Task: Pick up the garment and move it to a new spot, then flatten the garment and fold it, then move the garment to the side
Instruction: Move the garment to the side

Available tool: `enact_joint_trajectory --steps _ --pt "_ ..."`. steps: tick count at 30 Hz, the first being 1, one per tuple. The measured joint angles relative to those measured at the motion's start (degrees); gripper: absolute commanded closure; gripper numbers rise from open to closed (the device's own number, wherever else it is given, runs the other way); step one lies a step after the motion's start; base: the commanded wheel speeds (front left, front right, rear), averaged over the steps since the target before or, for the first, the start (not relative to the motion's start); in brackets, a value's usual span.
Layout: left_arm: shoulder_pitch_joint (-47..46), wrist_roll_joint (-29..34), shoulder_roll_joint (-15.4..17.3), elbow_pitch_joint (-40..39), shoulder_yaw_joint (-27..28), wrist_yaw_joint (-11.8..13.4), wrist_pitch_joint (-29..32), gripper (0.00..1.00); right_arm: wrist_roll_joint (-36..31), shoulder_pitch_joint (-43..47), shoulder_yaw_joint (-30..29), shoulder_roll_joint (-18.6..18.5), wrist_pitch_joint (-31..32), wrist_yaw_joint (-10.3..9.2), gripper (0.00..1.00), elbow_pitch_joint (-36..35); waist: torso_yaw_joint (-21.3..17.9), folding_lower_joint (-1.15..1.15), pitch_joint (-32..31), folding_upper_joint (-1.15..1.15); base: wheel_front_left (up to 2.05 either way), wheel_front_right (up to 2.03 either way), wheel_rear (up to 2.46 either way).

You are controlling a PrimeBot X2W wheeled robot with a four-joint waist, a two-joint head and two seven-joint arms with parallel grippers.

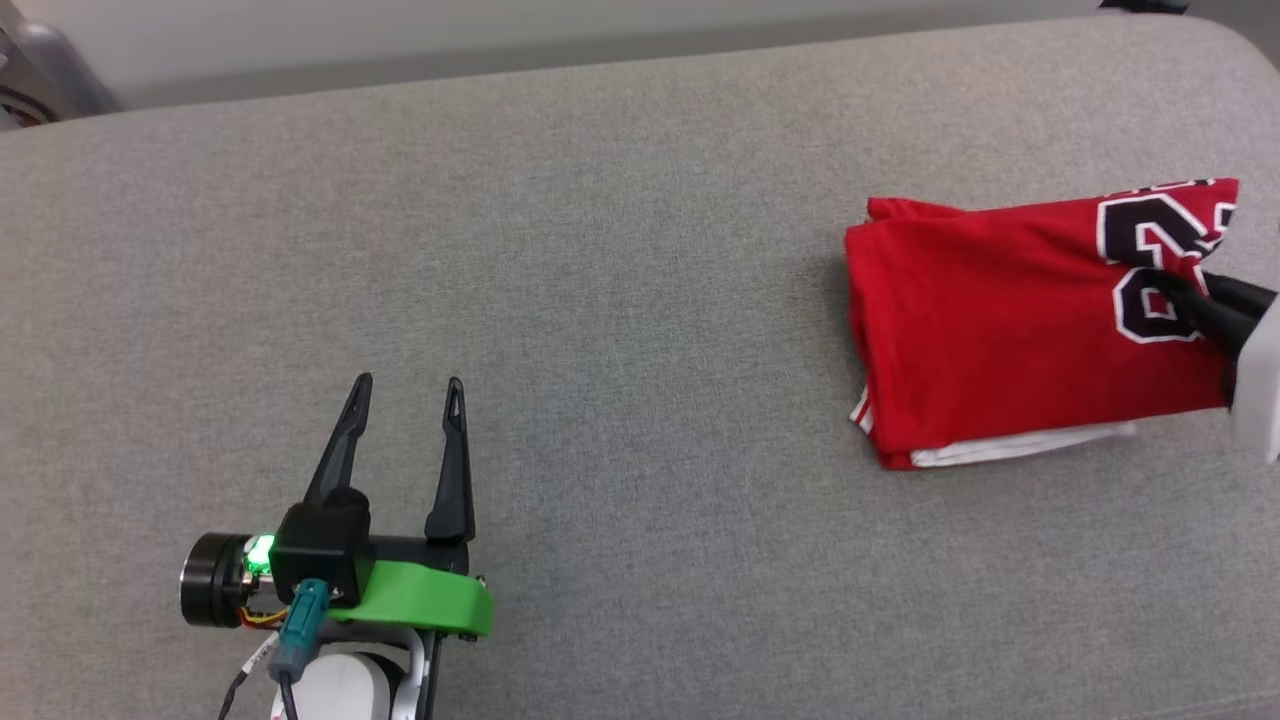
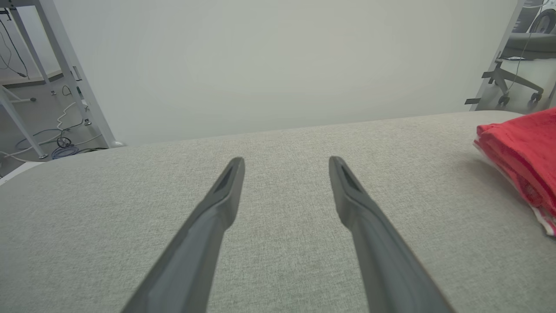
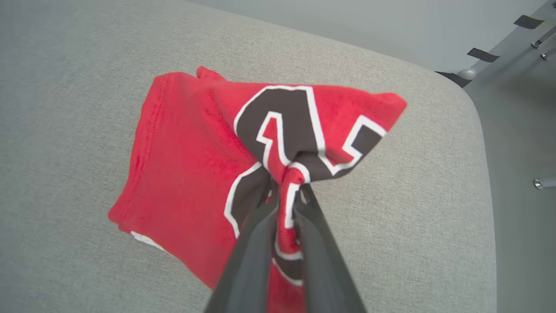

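The garment (image 1: pixel 990 320) is a folded red jersey with black, white-outlined lettering, lying at the right of the grey cushioned surface (image 1: pixel 620 300); white fabric peeks out along its near edge. My right gripper (image 1: pixel 1165 285) comes in from the right edge and is shut on the garment (image 3: pixel 191 165), pinching a bunch of the lettered cloth and lifting that part. My left gripper (image 1: pixel 408 385) stands open at the lower left, far from the garment, with nothing between its fingers (image 2: pixel 226 191). In the left wrist view the garment's edge (image 2: pixel 521 152) shows at the far right.
The surface's rounded far edge (image 1: pixel 600 70) runs along the top, with a pale upright panel beyond. Its right corner (image 3: pixel 469 113) lies close to the garment. A metal frame with cables (image 2: pixel 56 87) and an office chair (image 2: pixel 521 65) stand past the surface.
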Motion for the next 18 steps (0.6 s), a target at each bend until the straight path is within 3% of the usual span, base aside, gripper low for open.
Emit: enact_joint_trajectory --steps 6,11,18 --pt "-2.2 0.8 0.8 -1.6 0.1 -0.5 0.0 0.00 -2.9 -3.1 -3.8 -4.1 0.4 0.00 1.00 5.7 -0.9 0.00 5.0 0.00 0.00 0.00 0.00" --pt "-4.6 0.9 1.2 -2.6 -0.1 -0.7 0.0 0.00 -3.3 -5.6 -7.6 -4.6 1.0 0.00 1.00 11.3 -0.8 0.01 9.2 0.00 0.00 0.00 0.00" --pt "-7.2 1.3 1.4 -4.2 -1.4 -1.0 0.0 0.00 -8.8 -9.4 -11.3 -6.6 1.0 0.00 1.00 19.8 0.0 0.01 14.9 0.00 0.00 0.00 0.00"
